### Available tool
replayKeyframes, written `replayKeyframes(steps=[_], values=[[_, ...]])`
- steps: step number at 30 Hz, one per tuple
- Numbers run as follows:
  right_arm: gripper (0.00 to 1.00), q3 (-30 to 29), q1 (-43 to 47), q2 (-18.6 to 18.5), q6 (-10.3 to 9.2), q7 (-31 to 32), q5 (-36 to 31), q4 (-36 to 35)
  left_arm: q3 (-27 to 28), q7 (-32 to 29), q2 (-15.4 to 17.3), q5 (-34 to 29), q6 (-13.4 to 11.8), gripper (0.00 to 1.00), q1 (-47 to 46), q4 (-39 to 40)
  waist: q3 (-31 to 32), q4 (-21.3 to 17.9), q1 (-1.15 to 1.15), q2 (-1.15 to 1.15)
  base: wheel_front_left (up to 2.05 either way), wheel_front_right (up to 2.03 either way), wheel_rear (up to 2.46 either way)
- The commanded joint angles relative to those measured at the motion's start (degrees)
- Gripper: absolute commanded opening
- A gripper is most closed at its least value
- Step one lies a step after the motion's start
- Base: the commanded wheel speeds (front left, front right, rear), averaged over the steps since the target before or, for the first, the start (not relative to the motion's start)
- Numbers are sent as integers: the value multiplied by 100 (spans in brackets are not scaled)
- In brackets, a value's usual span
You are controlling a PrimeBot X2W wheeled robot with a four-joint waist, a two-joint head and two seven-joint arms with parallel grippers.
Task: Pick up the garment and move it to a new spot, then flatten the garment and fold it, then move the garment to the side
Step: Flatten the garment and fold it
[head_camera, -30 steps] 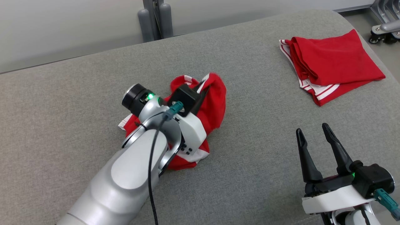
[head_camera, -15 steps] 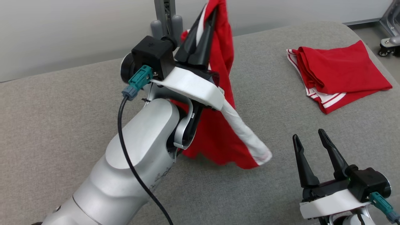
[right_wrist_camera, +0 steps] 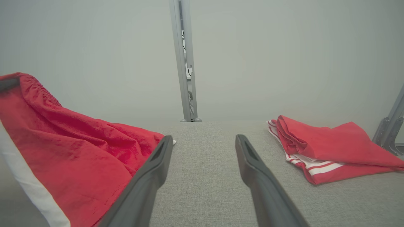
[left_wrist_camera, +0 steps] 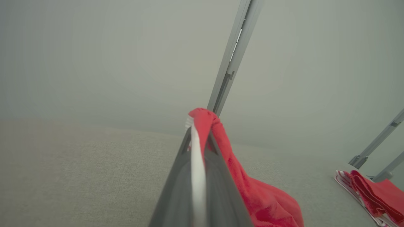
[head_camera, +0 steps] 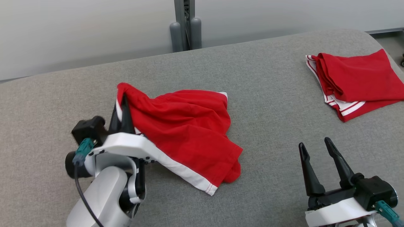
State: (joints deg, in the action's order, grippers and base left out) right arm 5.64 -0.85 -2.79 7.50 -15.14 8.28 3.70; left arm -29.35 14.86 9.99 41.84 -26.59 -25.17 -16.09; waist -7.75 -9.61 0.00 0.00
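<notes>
Two red garments lie on the grey padded table (head_camera: 268, 101), which spans the head view from side to side. One, the garment (head_camera: 189, 129), red with a white band along one edge, spreads over the table's middle, slightly to the left; its near right corner lies bunched on the surface, while its left end is drawn up into a peak. The folded garment (head_camera: 356, 78), red with white stripes, rests flat at the far right, well apart from it. The left gripper (head_camera: 123, 100) stands at the garment's left end, fingers pointing level toward the table's far edge and clamped tight on that peak; in the left wrist view the white band (left_wrist_camera: 198, 176) runs pinched between the two fingers and red cloth drapes off to their right. The right gripper (head_camera: 314, 142) is at the near right, jaws spread wide and holding nothing, apart from both garments, with the garment off to its left. A grey post (head_camera: 186, 25) rises behind the table's far edge
</notes>
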Motion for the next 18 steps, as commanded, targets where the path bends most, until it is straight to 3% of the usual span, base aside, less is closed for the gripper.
replayKeyframes(steps=[1,9,18], values=[[100,17,-29,-25,-2,-9,-2,9,219,32,-4,-194,-26,100,227,148,2,46,0,0,0,0,0],[100,273,-50,-29,-2,-9,44,140,1053,33,-126,-1001,294,100,967,653,29,165,0,0,0,0,0],[100,614,-34,-27,-2,-9,192,379,1782,29,-197,-2132,1014,100,1847,1397,42,421,0,0,0,0,0]])
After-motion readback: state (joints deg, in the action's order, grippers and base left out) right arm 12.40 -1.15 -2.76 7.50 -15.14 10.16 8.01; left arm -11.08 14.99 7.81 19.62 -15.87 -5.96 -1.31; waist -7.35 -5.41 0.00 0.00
